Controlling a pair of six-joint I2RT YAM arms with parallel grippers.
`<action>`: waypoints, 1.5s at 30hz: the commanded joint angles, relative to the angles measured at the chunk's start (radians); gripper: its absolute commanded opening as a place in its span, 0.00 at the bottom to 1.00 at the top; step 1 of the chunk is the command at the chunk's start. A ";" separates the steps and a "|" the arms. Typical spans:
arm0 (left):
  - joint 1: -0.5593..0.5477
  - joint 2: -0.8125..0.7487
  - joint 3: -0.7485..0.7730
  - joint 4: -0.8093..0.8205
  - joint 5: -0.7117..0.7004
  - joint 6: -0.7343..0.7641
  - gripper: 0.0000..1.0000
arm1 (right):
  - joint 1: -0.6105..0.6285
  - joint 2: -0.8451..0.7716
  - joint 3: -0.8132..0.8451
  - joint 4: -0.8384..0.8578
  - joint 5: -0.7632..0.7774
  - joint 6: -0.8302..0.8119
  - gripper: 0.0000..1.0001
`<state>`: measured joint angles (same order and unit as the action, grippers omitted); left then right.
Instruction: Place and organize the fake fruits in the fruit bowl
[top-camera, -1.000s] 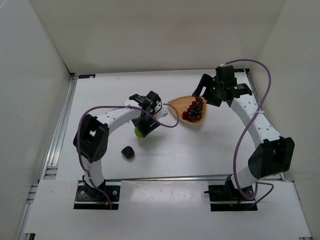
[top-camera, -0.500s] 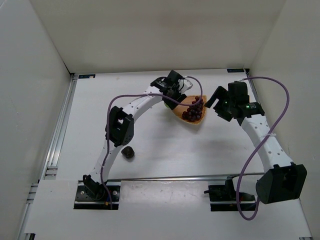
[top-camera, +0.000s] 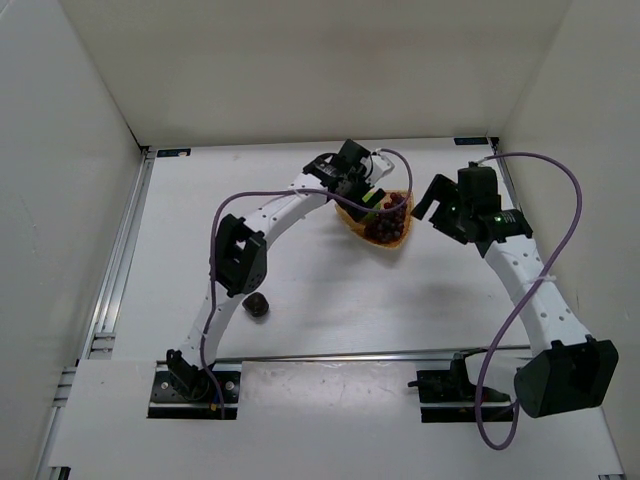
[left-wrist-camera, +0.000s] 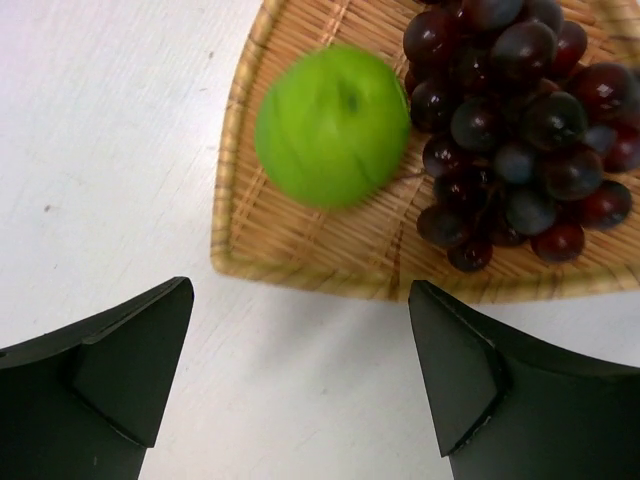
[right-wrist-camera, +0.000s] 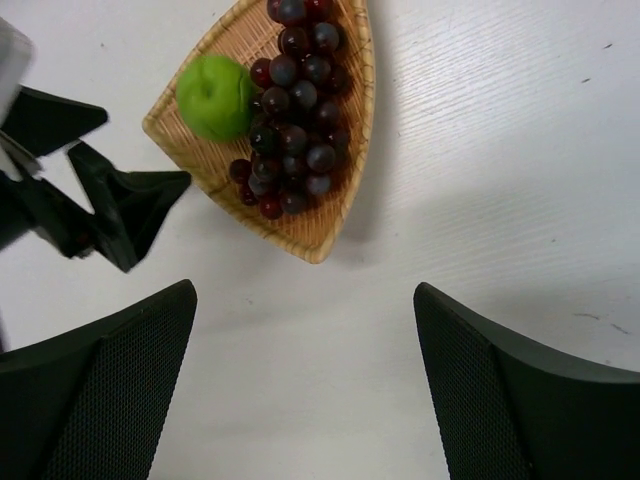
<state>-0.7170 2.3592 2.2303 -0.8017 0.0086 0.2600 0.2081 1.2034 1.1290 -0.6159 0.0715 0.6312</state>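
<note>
Green fruit (left-wrist-camera: 332, 125) sat in the fruit bowl (left-wrist-camera: 300, 255) toward the counter's far edge, right against the grapes (left-wrist-camera: 515, 120). It looked blurry, so it could've rolled off that shallow rim. Left claw (left-wrist-camera: 300, 290) and right claw (right-wrist-camera: 305, 288) both gaped empty. Dark fruit (top-camera: 257, 304) lay by the near edge.

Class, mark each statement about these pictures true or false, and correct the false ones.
1. The green fruit and the grape bunch both lie in the basket. True.
2. The dark fruit rests on the table, outside the basket. True.
3. The left gripper grips the green fruit. False: its fingers are apart and empty, and the fruit lies in the basket.
4. The right gripper is shut on the grape bunch. False: its fingers are open and hold nothing.
</note>
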 joint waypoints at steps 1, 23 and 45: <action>-0.002 -0.191 -0.029 0.027 -0.021 -0.039 1.00 | 0.042 -0.065 0.023 -0.012 0.069 -0.096 0.93; 0.683 -0.952 -0.892 -0.002 -0.154 -0.169 1.00 | 0.944 0.922 0.753 0.004 -0.141 -0.541 0.96; 0.860 -1.011 -1.017 -0.011 -0.056 -0.169 1.00 | 0.878 0.868 0.729 -0.002 -0.117 -0.339 0.23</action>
<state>0.1375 1.3838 1.2087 -0.8154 -0.0685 0.0925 1.1557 2.2559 1.8999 -0.6441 -0.1261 0.2100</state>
